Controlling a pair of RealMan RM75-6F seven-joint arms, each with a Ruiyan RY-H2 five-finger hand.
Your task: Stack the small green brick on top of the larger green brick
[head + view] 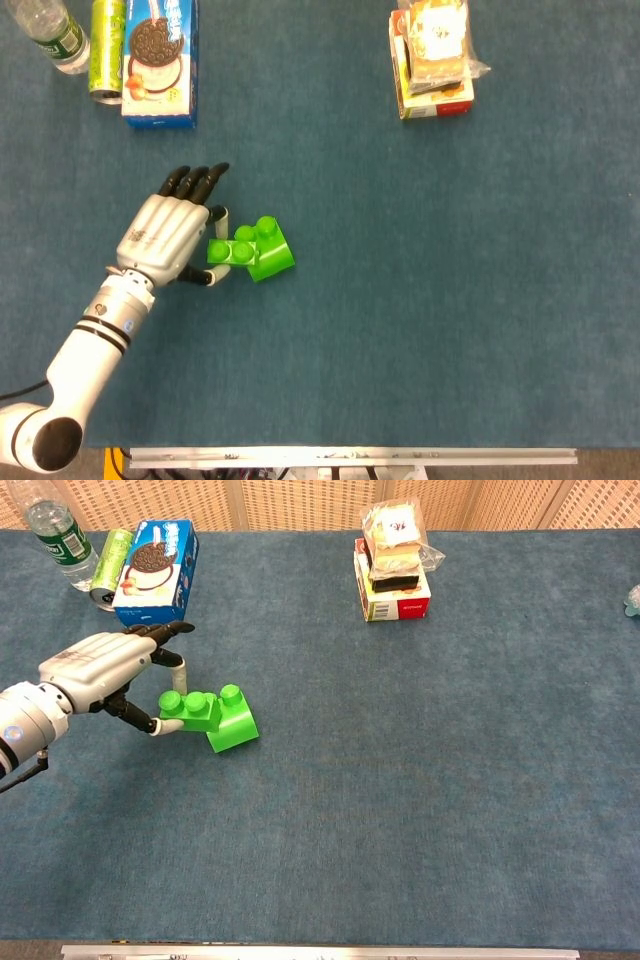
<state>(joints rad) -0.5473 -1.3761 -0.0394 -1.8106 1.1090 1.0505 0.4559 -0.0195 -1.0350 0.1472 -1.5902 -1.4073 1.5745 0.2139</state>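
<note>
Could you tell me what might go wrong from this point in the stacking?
The left hand pinches the small green brick only at its outer end, so it could twist or slip. It presses against the larger green brick, which might slide or tip on the table rather than seat.

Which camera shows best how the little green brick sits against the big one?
The chest view. From the side, the little green brick shows raised, pinched by the left hand, its end against the big green brick. The head view looks straight down on the little brick, so its height is hard to judge.
</note>
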